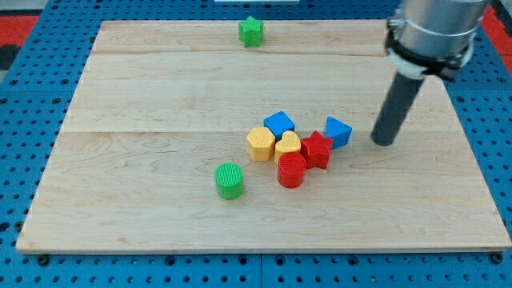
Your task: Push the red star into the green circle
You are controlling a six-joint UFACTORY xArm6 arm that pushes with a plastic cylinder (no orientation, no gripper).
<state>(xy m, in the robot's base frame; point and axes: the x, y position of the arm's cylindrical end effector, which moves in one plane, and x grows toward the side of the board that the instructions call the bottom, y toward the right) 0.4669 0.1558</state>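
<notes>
The red star (317, 150) lies in a cluster near the board's middle, touching a yellow heart (288, 145) on its left and a red cylinder (291, 170) below-left. The green circle (230, 180) stands apart, to the lower left of the cluster. My tip (385, 142) is to the right of the cluster, beside the blue triangular block (338, 131), a short gap away from it and not touching the red star.
A blue block (278, 124) and a yellow hexagon (260, 143) make up the cluster's left side. A green star (251, 31) sits near the top edge of the wooden board (144, 96). Blue pegboard surrounds the board.
</notes>
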